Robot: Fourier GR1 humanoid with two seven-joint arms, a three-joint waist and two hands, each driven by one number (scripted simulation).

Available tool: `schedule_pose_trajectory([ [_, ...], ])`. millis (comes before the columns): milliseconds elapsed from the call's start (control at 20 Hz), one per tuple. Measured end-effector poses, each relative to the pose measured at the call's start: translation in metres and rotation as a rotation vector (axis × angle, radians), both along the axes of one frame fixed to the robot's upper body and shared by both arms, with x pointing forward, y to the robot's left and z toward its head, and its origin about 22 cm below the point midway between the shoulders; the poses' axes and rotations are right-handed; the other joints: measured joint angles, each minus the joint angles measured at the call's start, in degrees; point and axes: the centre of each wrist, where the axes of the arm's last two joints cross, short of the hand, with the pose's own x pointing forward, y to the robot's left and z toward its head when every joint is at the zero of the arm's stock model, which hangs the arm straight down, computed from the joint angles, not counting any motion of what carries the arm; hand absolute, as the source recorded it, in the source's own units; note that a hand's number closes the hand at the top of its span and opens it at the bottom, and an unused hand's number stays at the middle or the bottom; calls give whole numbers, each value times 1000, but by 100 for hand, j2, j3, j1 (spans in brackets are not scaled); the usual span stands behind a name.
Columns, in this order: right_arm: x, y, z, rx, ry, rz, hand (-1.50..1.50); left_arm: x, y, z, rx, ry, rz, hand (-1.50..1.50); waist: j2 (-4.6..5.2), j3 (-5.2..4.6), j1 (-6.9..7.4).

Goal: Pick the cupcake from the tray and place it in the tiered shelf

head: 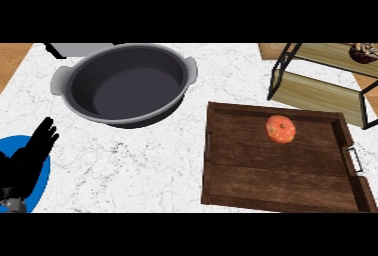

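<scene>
Presently the left hand [33, 150] rests open and empty at lower left, while the orange round piece taken for the cupcake [280, 128] lies in the tray's [251, 185] far half, so lift it clear of the rim toward the shelf [325, 92], avoiding the dark item [363, 52] there.
</scene>
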Motion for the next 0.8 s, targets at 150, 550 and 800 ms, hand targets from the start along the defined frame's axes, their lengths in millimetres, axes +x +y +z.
schedule_pose_trajectory([
  [150, -29, -23, 15, 31, -39, -18, -150, -1, -1, -2, 2, -4, 4, 0, -3, -1, -22],
  [550, -143, -96, 59, 52, -23, -116, -150, -2, -3, -3, 4, -1, 17, 0, -10, 5, -129],
  [800, -214, -128, 79, 36, 18, -111, -150, -6, -2, 0, 5, -1, 30, 0, -25, 14, -206],
])
